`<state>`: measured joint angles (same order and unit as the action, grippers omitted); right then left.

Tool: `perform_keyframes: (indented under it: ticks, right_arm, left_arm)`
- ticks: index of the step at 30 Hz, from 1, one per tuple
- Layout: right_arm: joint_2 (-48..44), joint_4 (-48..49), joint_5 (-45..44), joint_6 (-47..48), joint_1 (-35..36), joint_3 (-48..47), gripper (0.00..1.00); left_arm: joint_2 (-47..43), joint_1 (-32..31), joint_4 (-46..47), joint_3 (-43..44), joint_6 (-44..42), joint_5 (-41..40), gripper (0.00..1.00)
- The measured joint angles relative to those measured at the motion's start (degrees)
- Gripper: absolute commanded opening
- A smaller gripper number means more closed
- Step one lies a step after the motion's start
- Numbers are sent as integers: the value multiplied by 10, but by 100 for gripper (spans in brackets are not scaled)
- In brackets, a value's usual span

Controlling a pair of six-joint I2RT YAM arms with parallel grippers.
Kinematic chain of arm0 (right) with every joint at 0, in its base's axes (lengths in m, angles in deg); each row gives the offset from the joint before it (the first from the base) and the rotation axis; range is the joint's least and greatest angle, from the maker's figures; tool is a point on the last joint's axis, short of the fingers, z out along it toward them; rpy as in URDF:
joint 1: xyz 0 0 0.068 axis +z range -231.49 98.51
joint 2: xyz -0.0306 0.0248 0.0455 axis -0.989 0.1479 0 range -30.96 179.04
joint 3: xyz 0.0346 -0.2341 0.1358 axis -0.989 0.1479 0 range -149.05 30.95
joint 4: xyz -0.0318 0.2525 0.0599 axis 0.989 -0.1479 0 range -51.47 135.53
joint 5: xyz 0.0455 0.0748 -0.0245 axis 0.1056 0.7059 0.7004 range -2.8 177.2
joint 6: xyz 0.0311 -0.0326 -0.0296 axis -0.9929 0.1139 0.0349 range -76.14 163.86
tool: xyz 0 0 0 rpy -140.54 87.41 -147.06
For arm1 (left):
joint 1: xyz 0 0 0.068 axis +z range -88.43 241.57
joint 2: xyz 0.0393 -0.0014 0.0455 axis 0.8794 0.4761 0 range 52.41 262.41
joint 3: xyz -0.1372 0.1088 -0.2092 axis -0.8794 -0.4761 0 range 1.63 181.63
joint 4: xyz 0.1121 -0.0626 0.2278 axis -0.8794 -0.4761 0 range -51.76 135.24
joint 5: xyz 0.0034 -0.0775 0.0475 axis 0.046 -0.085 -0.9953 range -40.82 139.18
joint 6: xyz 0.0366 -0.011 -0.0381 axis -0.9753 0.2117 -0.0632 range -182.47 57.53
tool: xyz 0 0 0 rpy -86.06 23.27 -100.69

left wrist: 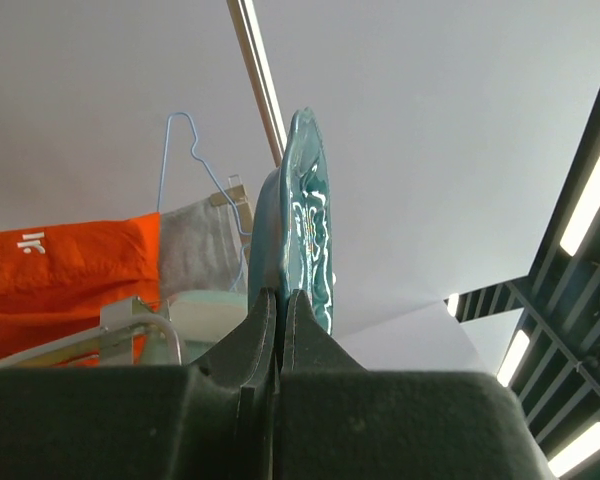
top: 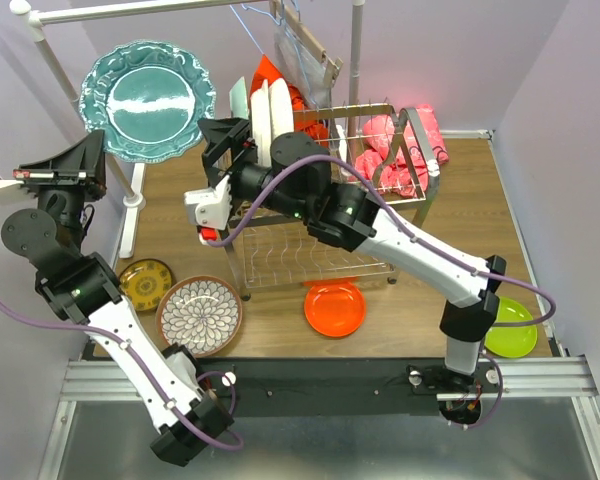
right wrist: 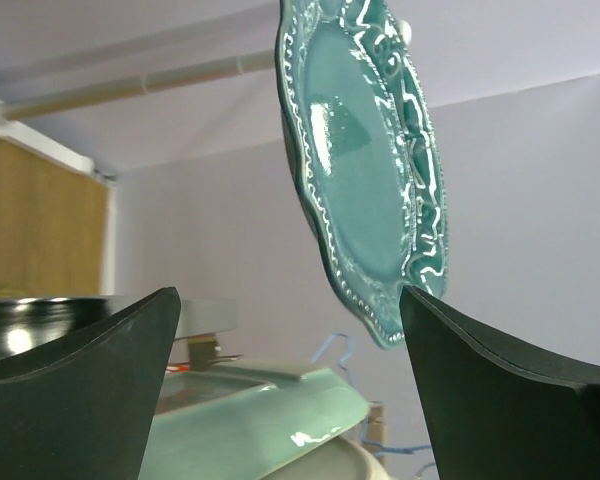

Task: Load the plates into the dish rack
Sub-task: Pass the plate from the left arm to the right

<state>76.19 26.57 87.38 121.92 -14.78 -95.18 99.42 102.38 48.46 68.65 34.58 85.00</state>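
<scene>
My left gripper [top: 100, 148] is shut on the rim of the teal plate [top: 148, 100] and holds it upright in the air at the far left. In the left wrist view the fingers [left wrist: 265, 330] pinch that plate [left wrist: 305, 220] edge-on. My right gripper [top: 225, 138] is open and empty beside the upper shelf of the chrome dish rack [top: 280, 262]. A mint plate [top: 239, 103] and two white plates [top: 271, 122] stand there on edge. The right wrist view shows the open gripper [right wrist: 290, 292], the teal plate [right wrist: 365, 170] beyond it and the mint plate [right wrist: 250, 420] below.
On the table lie an orange plate [top: 335, 308], a lime green plate [top: 510, 328], a small yellow patterned plate [top: 146, 283] and a white-and-brown floral plate [top: 199, 315]. Pink cloths [top: 410, 150] lie behind the rack. A white clothes rail [top: 130, 10] with hangers stands at the back.
</scene>
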Motion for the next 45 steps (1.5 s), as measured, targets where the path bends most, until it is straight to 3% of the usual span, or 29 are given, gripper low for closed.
perform_keyframes:
  ticks: [7,18,22,27,29,32,35,36,39,45]
  right_arm:
    - [-2,144,-58,91,23,90,100]
    - [11,309,-97,169,32,141,100]
    - [10,381,-98,196,34,169,94]
    - [10,403,-97,212,35,183,63]
    - [11,403,-97,214,35,188,62]
    - [12,405,-95,220,37,190,46]
    - [12,416,-89,226,38,191,28]
    - [12,414,-87,237,39,193,15]
    - [17,409,-87,242,38,202,6]
    - [26,425,-81,242,38,193,2]
  left_arm:
    - [-30,0,0,-22,12,12,0]
    - [-52,0,-4,-43,29,25,0]
    - [-57,0,-4,-43,33,27,0]
    - [-63,0,-4,-43,36,31,0]
    - [-65,0,-4,-43,38,33,0]
    - [-69,0,-4,-44,38,35,0]
    - [-71,0,-4,-47,38,37,0]
    - [-72,0,0,-47,41,37,0]
    - [-76,2,14,-47,39,36,0]
    - [-82,7,35,-48,37,29,0]
